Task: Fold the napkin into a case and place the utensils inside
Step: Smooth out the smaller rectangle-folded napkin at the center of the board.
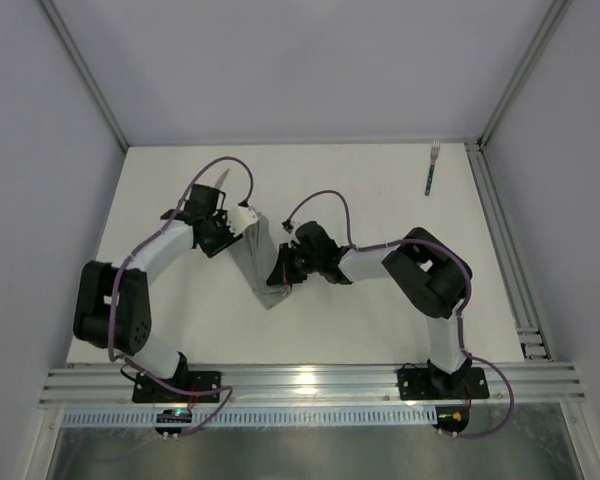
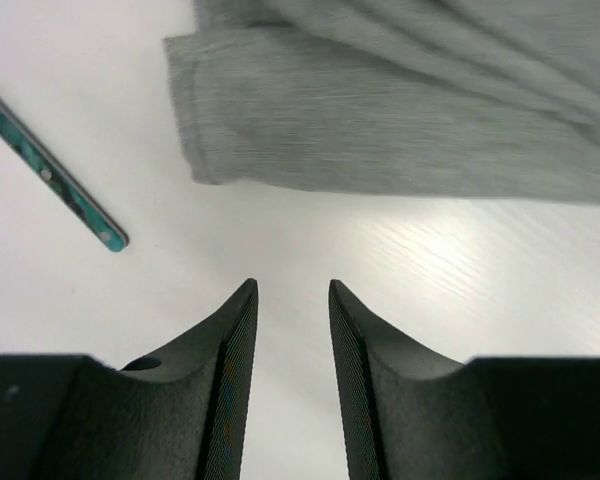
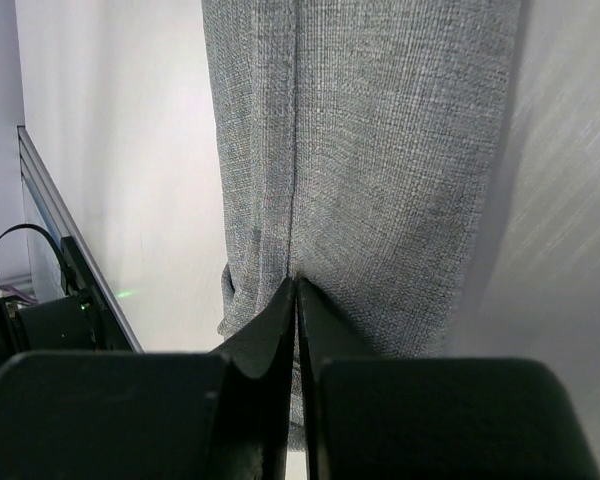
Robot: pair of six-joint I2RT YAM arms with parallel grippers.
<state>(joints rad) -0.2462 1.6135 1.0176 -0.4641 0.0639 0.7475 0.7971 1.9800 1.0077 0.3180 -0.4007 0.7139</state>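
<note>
The napkin [image 1: 259, 262] lies folded into a narrow grey strip between the two arms, running from far-left to near-right. My right gripper [image 1: 283, 278] is at its near end; in the right wrist view the jaws [image 3: 297, 283] are shut on a crease of the napkin [image 3: 380, 150]. My left gripper [image 1: 232, 225] is at the strip's far end, open [image 2: 292, 290] over bare table, just short of the napkin's edge [image 2: 380, 130]. The knife [image 1: 222, 178] lies just beyond it, its teal patterned handle [image 2: 50, 180] to the left. The fork [image 1: 432, 170] lies at the far right.
The white table [image 1: 380, 320] is bounded by an aluminium rail [image 1: 310, 380] at the near edge and another [image 1: 505, 250] along the right side. Grey walls close the back and sides. Purple cables loop above both wrists.
</note>
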